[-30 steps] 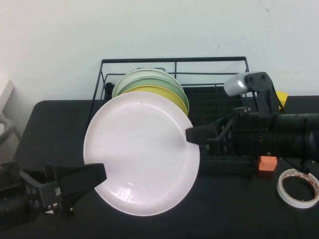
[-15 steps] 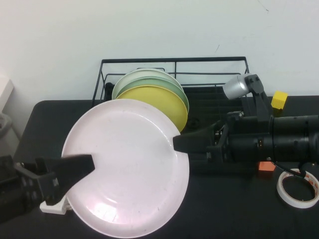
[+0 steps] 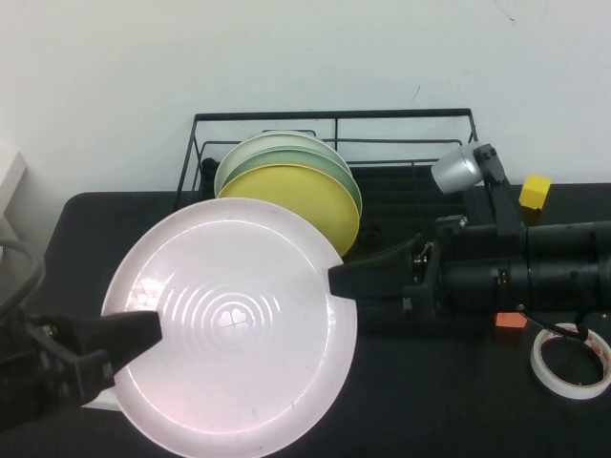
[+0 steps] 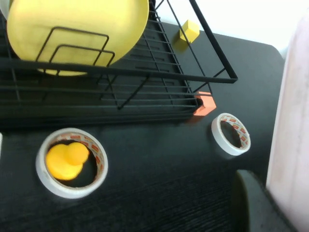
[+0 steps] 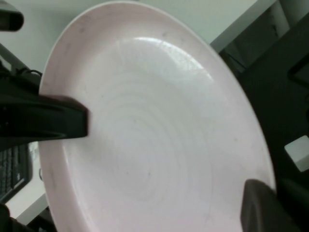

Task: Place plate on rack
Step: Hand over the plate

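Observation:
The pale pink plate (image 3: 229, 324) is held in the air in front of the black wire rack (image 3: 410, 116), its face tilted up toward the high camera. My left gripper (image 3: 143, 334) is shut on the plate's left rim. My right gripper (image 3: 344, 279) is shut on its right rim. In the left wrist view the plate's edge (image 4: 294, 121) stands beside my left gripper (image 4: 268, 193). In the right wrist view the plate (image 5: 154, 121) fills the picture, with my right gripper (image 5: 258, 193) on its rim.
A yellow plate (image 3: 296, 196) and pale green plates (image 3: 286, 153) stand in the rack's left slots. A tape roll (image 3: 571, 361), an orange cube (image 3: 511, 320) and a yellow cube (image 3: 536, 189) lie at the right. A tape roll holding a yellow toy (image 4: 71, 163) lies before the rack.
The plate has moved left and toward the camera, away from the rack, and its face has tilted more upward. My right gripper moved with it, still holding its rim, and my left gripper has closed on its left rim.

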`<state>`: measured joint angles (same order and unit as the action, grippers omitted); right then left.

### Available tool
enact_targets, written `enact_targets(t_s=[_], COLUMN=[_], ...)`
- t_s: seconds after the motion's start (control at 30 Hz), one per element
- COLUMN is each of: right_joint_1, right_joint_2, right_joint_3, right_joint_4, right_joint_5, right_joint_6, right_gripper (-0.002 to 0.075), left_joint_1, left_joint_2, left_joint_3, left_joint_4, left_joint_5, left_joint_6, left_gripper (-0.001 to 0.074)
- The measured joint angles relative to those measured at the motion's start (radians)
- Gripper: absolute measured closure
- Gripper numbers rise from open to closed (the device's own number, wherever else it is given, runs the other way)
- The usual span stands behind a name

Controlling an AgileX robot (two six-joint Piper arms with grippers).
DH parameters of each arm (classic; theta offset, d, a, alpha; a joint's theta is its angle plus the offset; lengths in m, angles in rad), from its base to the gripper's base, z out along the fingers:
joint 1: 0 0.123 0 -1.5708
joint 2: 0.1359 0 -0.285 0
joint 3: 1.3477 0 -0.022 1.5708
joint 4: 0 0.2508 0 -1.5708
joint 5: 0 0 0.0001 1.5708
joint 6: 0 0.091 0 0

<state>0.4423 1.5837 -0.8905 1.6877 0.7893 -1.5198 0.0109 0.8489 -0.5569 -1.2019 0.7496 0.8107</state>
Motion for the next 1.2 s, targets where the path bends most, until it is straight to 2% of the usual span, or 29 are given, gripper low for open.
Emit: enact_targets(t_s=[0.17, 0.4, 0.5, 0.6, 0.8, 0.93, 1.07, 1.2], right_joint_1=[-0.005, -0.013, -0.020, -0.025, -0.010, -0.016, -0.056, -0.137], right_joint_2=[0.000, 0.000, 0.000, 0.000, -0.031, -0.064, -0.103, -0.153], right_joint_3=[0.000, 0.000, -0.015, -0.059, -0.149, -0.207, -0.250, -0.286], right_joint_4=[-0.006, -0.006, -0.006, -0.006, -0.008, -0.009, -0.010, -0.010], right_joint_5=[0.048, 0.134, 0.181, 0.199, 0.313, 0.338, 0.371, 0.388], right_joint_6=[0.000, 0.008, 0.028, 0.055, 0.109, 0.118, 0.175, 0.209], right_gripper=[0.0622, 0.0332, 0.0274, 0.0252, 0.0250, 0.0251, 0.0267, 0.0283], left_joint_1=[0.000, 0.000, 0.000, 0.000, 0.000, 0.000, 0.000, 0.000], left_joint_2=[0.000, 0.000, -0.002, -0.006, -0.008, -0.021, -0.050, -0.075], left_joint_3=[-0.001, -0.001, -0.001, -0.017, -0.102, -0.177, -0.259, -0.316], left_joint_4=[0.004, -0.046, -0.104, -0.134, -0.167, -0.160, -0.100, 0.009], left_joint_5=[-0.007, -0.017, -0.025, -0.020, 0.119, 0.136, 0.146, 0.146], left_joint_6=[0.056, 0.189, 0.271, 0.296, 0.290, 0.273, 0.215, 0.159], left_gripper=[0.0652, 0.0652, 0.0652, 0.0652, 0.0652, 0.0652, 0.0652, 0.0652])
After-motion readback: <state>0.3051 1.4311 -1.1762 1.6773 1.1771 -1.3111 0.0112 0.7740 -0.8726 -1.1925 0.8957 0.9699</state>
